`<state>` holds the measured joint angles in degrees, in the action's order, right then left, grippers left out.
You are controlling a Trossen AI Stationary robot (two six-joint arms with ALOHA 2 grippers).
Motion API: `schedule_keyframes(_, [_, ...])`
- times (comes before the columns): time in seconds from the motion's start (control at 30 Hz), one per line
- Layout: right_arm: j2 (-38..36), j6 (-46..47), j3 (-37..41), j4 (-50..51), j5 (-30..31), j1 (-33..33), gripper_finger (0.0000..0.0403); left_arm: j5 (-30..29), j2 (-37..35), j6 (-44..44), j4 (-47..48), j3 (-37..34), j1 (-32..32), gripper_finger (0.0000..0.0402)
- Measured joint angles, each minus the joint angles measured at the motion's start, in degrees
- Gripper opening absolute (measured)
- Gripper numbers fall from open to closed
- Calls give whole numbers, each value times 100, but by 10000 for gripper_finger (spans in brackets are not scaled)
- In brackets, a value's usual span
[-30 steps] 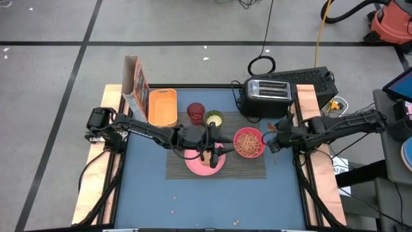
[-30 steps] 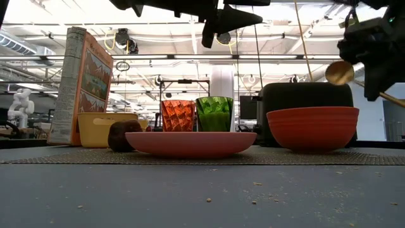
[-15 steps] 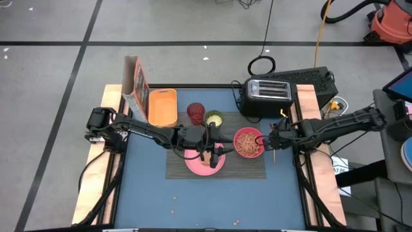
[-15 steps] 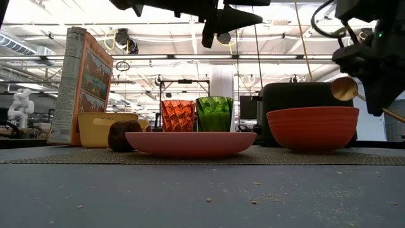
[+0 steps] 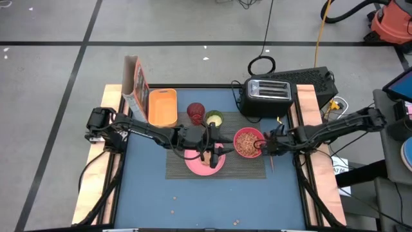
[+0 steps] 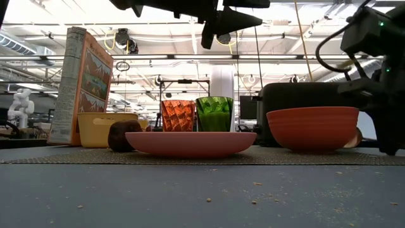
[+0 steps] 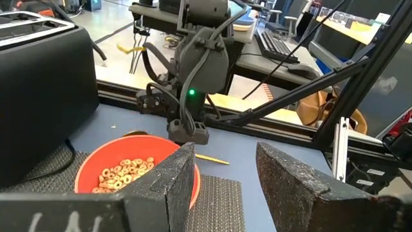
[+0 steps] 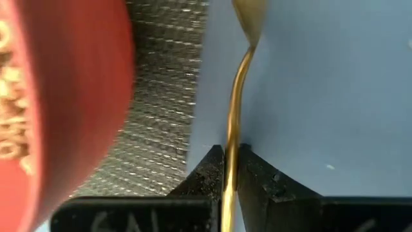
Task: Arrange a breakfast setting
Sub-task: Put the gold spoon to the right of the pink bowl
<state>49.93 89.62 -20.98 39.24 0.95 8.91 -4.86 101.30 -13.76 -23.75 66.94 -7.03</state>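
On the dark woven placemat [image 5: 251,169] stand the pink plate [image 5: 219,165] with the brown toast [image 5: 205,161], the pink-red bowl [image 5: 248,143] of cereal rings, the red tumbler [image 5: 196,113] and the green cup [image 5: 214,118]. The dark-red fruit [image 6: 123,136] sits left of the plate [image 6: 190,143]. My left gripper [image 5: 215,152] hovers open above the plate. My right gripper [image 5: 266,147] is shut on a gold spoon [image 8: 239,77] just right of the bowl [image 6: 312,126], low over the mat's right edge. My right gripper pinches the spoon's thin handle [image 8: 230,151] between its two fingers, partway along it. The fingers come from the table's right, slanting down, and lie across the handle. The spoon's bowl end [image 8: 248,13] points ahead over the blue table; the handle's free end [image 5: 271,167] sticks out toward the near edge.
A black toaster [image 5: 268,95] stands behind the bowl at the far right. A cereal box [image 5: 135,87] and a yellow container [image 5: 162,107] stand at the far left. Crumbs lie on the blue table [image 5: 193,200] near the front edge.
My right gripper has gone down and a little toward the table's left and near edge, still shut on the spoon. The spoon has come from above the bowl's rim down to table height beside the bowl.
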Motion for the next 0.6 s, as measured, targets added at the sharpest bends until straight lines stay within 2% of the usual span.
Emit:
schedule_keyframes(0.23, [-20, 59, 323, -521, -94, 4, 16, 0, 0, -4, 0, 0, -2, 173])
schedule_keyframes(0.6, [-71, 231, 416, -498, -94, 4, 39, 0, -2, -24, 13, 0, 0, 173])
